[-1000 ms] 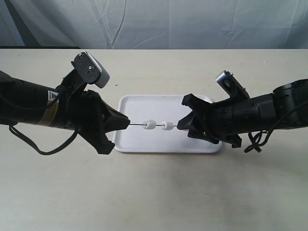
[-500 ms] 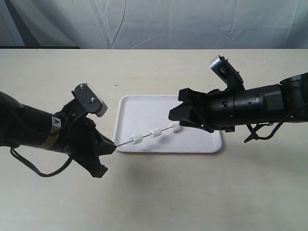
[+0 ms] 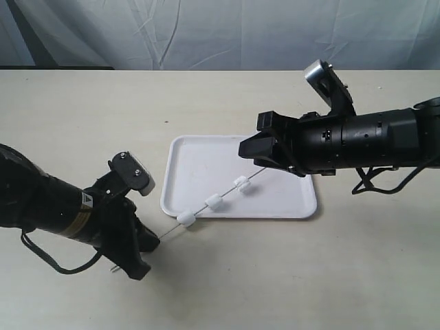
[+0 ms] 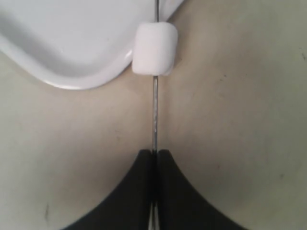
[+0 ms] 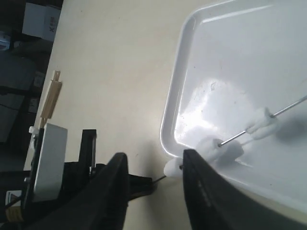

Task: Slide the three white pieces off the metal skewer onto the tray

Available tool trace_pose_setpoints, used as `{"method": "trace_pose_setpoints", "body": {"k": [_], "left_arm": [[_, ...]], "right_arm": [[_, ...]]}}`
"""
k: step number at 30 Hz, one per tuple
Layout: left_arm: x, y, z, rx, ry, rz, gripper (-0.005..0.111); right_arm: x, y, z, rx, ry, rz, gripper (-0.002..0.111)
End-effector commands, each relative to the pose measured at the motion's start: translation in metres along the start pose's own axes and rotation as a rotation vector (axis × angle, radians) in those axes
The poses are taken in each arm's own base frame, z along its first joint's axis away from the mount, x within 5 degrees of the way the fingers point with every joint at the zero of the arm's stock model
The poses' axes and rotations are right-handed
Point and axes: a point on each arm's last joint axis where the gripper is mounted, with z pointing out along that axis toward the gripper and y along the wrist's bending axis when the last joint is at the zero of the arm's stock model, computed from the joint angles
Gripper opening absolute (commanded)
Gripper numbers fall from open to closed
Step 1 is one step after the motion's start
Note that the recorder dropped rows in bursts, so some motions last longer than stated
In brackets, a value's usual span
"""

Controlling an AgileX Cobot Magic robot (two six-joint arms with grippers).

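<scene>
The metal skewer (image 3: 230,192) slants from my left gripper (image 3: 155,240), which is shut on its low end, up over the tray (image 3: 206,155). Three white pieces are threaded on it: one (image 3: 185,218) at the tray's front rim, a second (image 3: 214,202) and a third (image 3: 241,184) above the tray. In the left wrist view the skewer (image 4: 155,110) leaves the shut gripper (image 4: 154,152) towards the nearest piece (image 4: 154,48). My right gripper (image 3: 251,137) is open above the tray, near the skewer's high end. The skewer and a white piece show beyond the gap between the tips of this gripper (image 5: 154,155) in the right wrist view.
The beige table (image 3: 289,275) extends on all sides of the tray, and a pale cloth backdrop (image 3: 227,34) hangs behind it. A black cable (image 3: 375,184) loops beside the right arm, another (image 3: 62,265) under the left arm. The right wrist view shows the tray's rim (image 5: 172,105).
The left gripper has moved down towards the table's front with the skewer end, tilting the skewer. The right gripper rose. The pieces moved along with the skewer.
</scene>
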Motion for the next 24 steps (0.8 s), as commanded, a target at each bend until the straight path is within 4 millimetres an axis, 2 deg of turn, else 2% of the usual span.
{"method": "trace_pose_setpoints", "body": {"k": [1,7,10,13,15,18,19,24], "left_arm": [[0.006,-0.002,0.002,0.0,0.019,-0.039,0.0],[0.016,-0.003,0.003,-0.011,0.049,-0.054,0.004],[0.017,-0.003,0.003,-0.019,0.053,-0.055,0.012],[0.017,-0.003,0.003,-0.019,0.053,-0.055,0.026],[0.017,-0.001,0.003,-0.035,0.056,-0.055,0.024],[0.027,0.003,0.003,-0.102,0.095,-0.043,0.004],[0.028,0.003,0.002,-0.113,0.1,-0.033,0.001],[0.029,0.005,0.002,-0.132,0.106,-0.033,0.0]], "right_arm": [[-0.001,0.003,-0.002,-0.009,0.0,-0.031,0.037],[0.001,0.002,-0.002,0.0,0.027,-0.065,0.037],[0.001,0.003,-0.002,-0.006,0.029,-0.065,0.037],[0.002,0.004,-0.002,-0.015,0.033,-0.064,0.037],[0.002,0.004,-0.002,-0.017,0.034,-0.064,0.037],[0.002,0.004,-0.002,-0.021,0.035,-0.064,0.037],[0.002,0.004,-0.002,-0.021,0.035,-0.064,0.037],[0.005,0.0,0.0,-0.001,0.043,-0.022,0.037]]}}
